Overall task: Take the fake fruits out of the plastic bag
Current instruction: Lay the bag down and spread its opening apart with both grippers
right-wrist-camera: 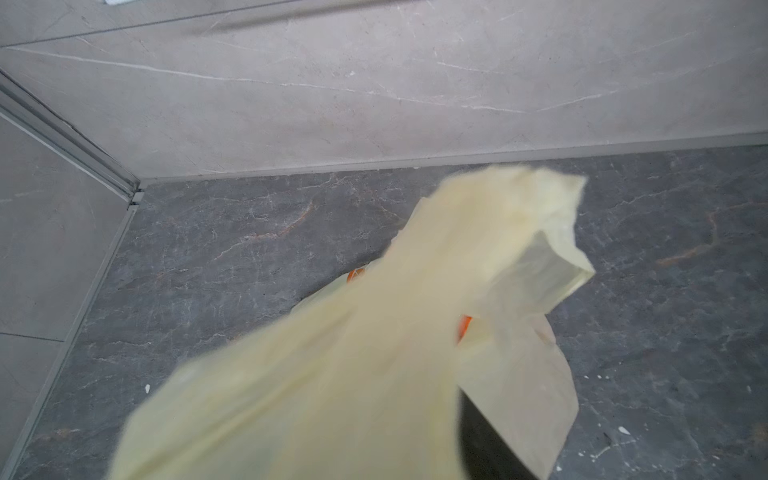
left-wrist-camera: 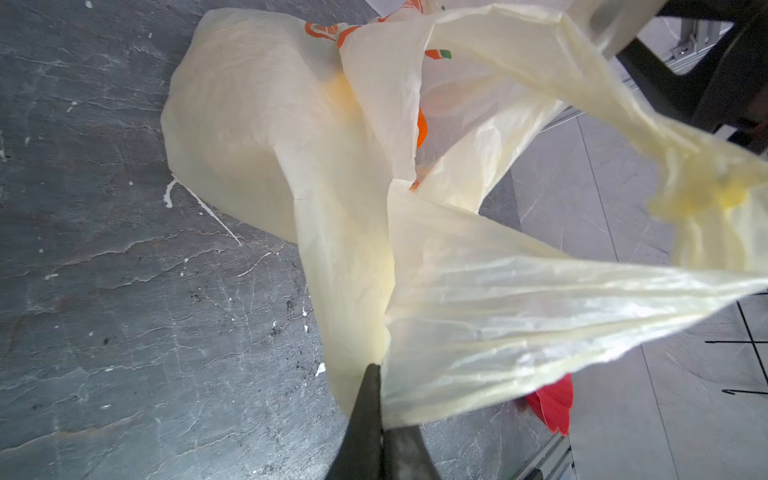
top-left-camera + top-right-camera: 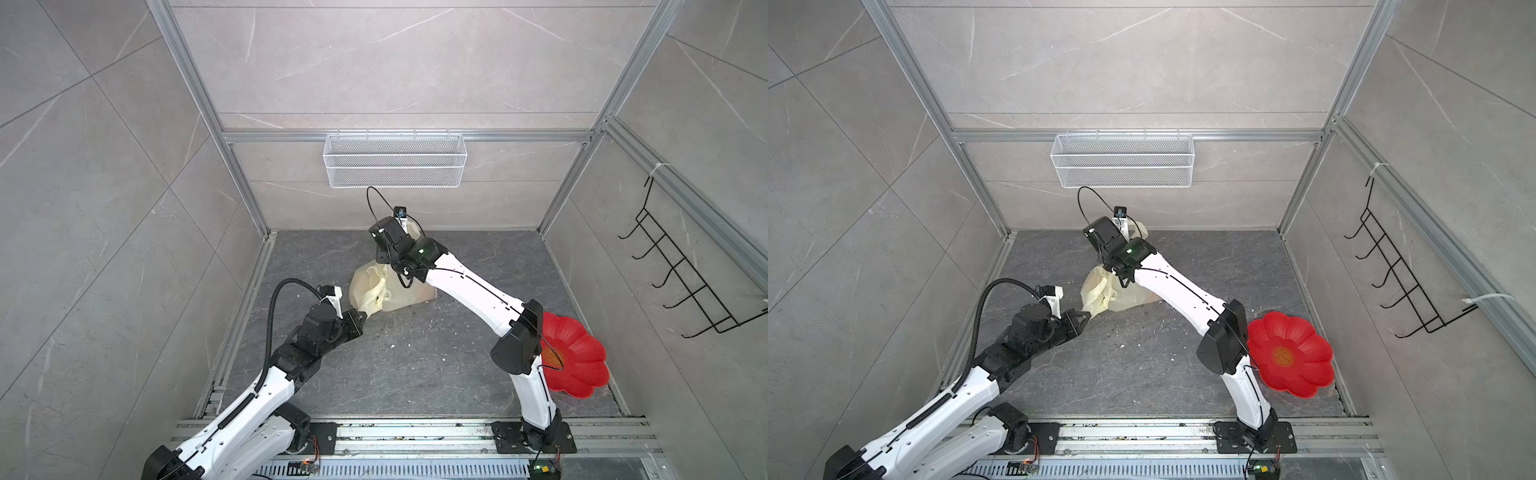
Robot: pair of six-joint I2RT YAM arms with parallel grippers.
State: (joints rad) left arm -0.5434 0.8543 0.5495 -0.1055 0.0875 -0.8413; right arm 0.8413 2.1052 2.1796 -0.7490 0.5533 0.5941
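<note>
Dark stone floor (image 3: 415,365) holds plastic bag (image 3: 368,289), red plate (image 3: 582,361) half behind right arm (image 3: 469,286).

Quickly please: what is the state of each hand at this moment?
Left hand: closed, pinching the plastic bag.
Right hand: mostly hidden under the plastic bag; open or closed cannot be told.
</note>
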